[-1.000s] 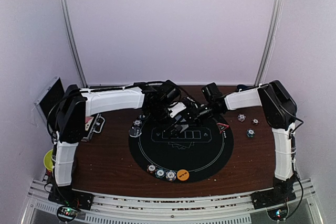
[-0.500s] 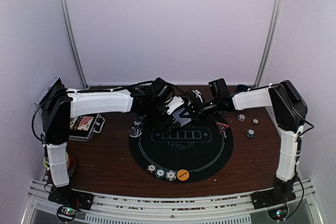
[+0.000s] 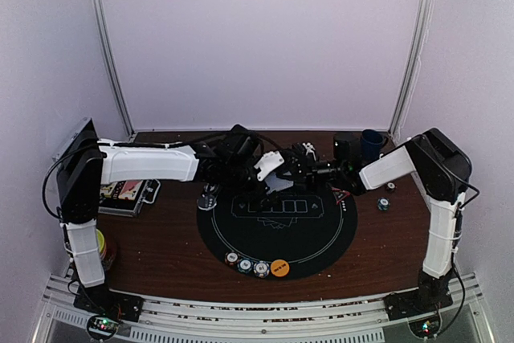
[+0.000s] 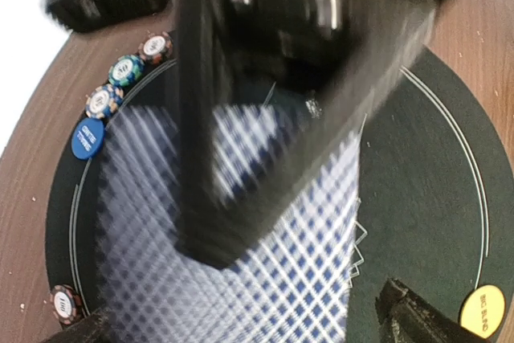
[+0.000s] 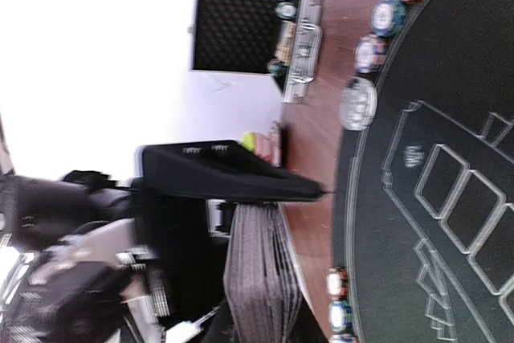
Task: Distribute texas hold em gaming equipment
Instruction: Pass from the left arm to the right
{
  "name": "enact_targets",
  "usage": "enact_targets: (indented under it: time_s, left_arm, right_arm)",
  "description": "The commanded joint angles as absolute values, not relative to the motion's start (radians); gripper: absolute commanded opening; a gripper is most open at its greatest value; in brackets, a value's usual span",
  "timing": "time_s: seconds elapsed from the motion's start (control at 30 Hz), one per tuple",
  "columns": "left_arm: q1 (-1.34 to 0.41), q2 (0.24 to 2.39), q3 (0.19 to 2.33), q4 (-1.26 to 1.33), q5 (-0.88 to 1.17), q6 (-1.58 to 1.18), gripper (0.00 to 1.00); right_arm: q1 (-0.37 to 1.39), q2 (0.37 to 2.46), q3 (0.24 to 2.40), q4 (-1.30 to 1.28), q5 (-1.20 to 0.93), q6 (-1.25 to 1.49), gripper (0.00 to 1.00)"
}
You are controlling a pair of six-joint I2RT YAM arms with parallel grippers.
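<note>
A deck of grey-blue-backed playing cards (image 5: 262,275) hangs over the far edge of the round black mat (image 3: 321,238). My right gripper (image 5: 261,331) is shut on the deck's faces. In the left wrist view the checkered card back (image 4: 305,263) fills the middle of the frame, and my left gripper (image 4: 245,325) stands open astride it with both fingertips clear of the card edges. In the top view the left gripper (image 3: 269,168) and the right gripper (image 3: 299,170) meet. Three striped chips (image 3: 245,264) and an orange button (image 3: 279,267) lie at the mat's near edge. A silver-white button (image 3: 207,202) lies at its left, a red triangle marker (image 3: 340,194) at its right.
An open metal case (image 3: 128,192) sits at the table's left, with a yellow-green bowl (image 3: 98,238) near the left arm's base. A dark blue cup (image 3: 371,146) stands at the back right. Loose chips (image 3: 384,204) lie right of the mat.
Both arms have stretched out and their elbows have swung outward. The grippers' meeting point has drifted slightly toward the back. The right gripper stays shut on the deck and the left stays open.
</note>
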State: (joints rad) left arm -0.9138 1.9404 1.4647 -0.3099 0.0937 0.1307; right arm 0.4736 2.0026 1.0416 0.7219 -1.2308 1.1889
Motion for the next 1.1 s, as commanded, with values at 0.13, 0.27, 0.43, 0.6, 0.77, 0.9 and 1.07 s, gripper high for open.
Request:
enact_targets:
  time_s: [0.13,0.27,0.43,0.6,0.77,0.9,1.07]
  left_arm:
    - [-0.918,1.868,1.38,-0.139,0.159,0.153,0.98]
    - [-0.915,1.865,1.37,-0.123,0.175,0.147,0.98]
    - [-0.878,1.846,1.357,-0.104,0.281,0.141,0.98]
    - [-0.831,1.832,1.34,-0.075,0.444,0.141,0.98]
    - [-0.819,1.85,1.347,-0.079,0.489,0.146,0.98]
    - [-0.819,1.865,1.357,-0.084,0.497,0.144,0.98]
    - [-0.819,1.879,1.36,-0.09,0.516,0.145,0.98]
  right_arm:
    - [0.483,2.053,1.0,1.379,-1.248,1.687,0.0]
    - [0.486,2.038,1.001,1.159,-1.239,1.528,0.0]
    - [0.485,1.965,1.079,0.593,-1.188,1.065,0.0]
    - [0.485,1.953,1.108,0.439,-1.181,0.977,0.0]
    - [0.486,1.954,1.123,0.346,-1.163,0.924,0.0]
    - [0.49,1.948,1.129,0.325,-1.161,0.916,0.0]
    - [0.494,1.923,1.118,0.347,-1.16,0.943,0.0]
